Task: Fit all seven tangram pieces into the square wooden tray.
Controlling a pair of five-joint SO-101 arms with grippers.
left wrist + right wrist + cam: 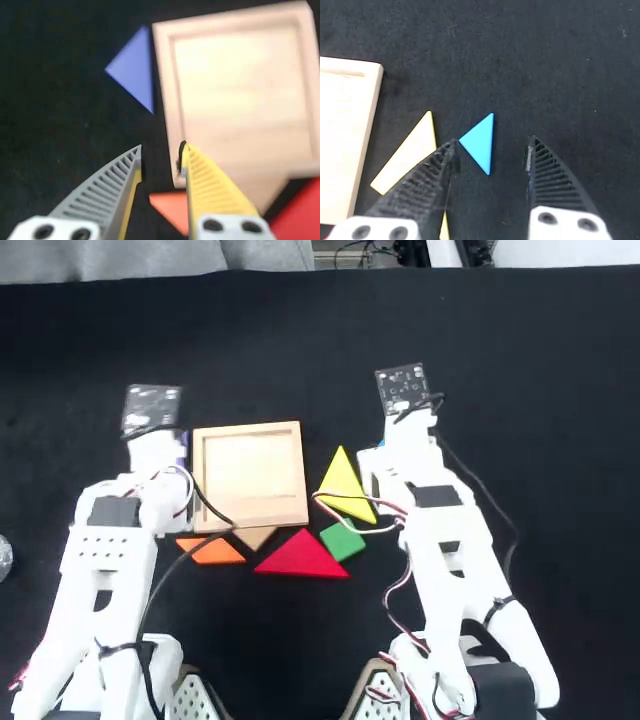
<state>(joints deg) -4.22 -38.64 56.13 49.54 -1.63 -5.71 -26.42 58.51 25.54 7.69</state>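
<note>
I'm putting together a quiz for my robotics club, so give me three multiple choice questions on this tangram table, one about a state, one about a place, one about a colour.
1. The tray is: A empty, B half filled, C full.
2. The light blue triangle lies: A in the tray, B on the black cloth between the right gripper's open fingers, C on another piece.
3. The small square piece is: A green, B orange, C white.
Key: A, bare wood inside; B, the right wrist view shows it there; A, the high view shows it green.
</note>
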